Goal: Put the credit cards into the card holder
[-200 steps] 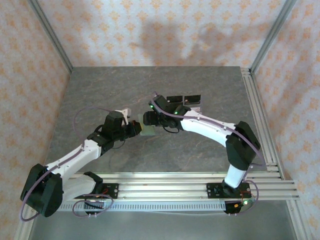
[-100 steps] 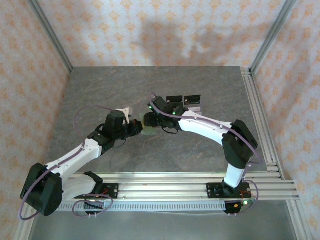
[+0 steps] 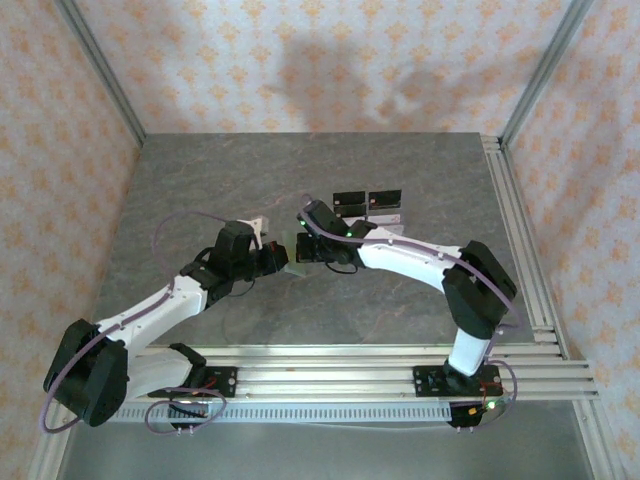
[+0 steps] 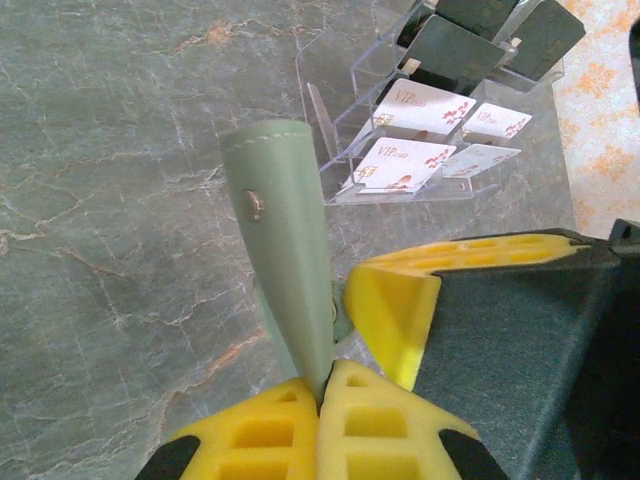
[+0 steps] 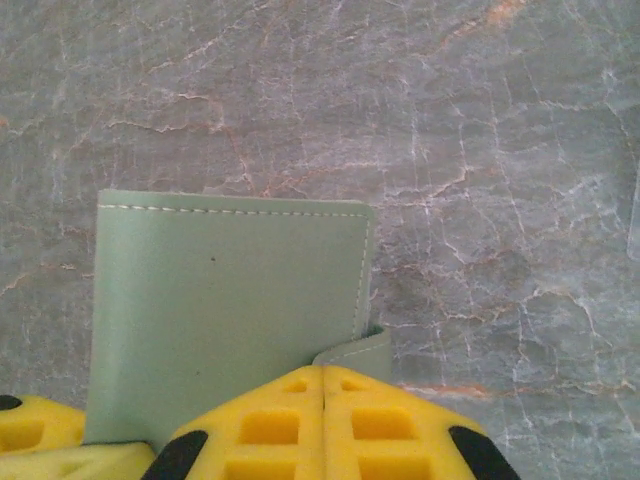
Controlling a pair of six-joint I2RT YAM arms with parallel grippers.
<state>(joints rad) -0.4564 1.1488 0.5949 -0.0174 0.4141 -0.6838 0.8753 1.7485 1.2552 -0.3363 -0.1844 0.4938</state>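
Observation:
The card holder (image 4: pixel 285 250), a sage-green wallet, stands on edge above the table. My left gripper (image 4: pixel 325 395) is shut on its lower edge. In the right wrist view the card holder (image 5: pixel 220 300) shows its flat face, and my right gripper (image 5: pixel 322 372) is shut at its snap tab (image 5: pixel 360 350). From above, the left gripper (image 3: pixel 272 258) and the right gripper (image 3: pixel 303 250) meet at the card holder (image 3: pixel 290 256) in mid-table. The credit cards (image 4: pixel 403 163), pale with red print, lie in the clear acrylic stand (image 4: pixel 335 95) just behind the wallet.
The acrylic stand (image 3: pixel 368 205) with its black panels stands right of centre, behind the right arm. Aluminium rails (image 3: pixel 520 230) run along the right and near edges of the grey marbled table (image 3: pixel 200 180). Patterned walls enclose the workspace.
My right gripper has gone from open to shut at the wallet's tab and has moved slightly down. The left gripper kept its hold and shifted a little with the wallet.

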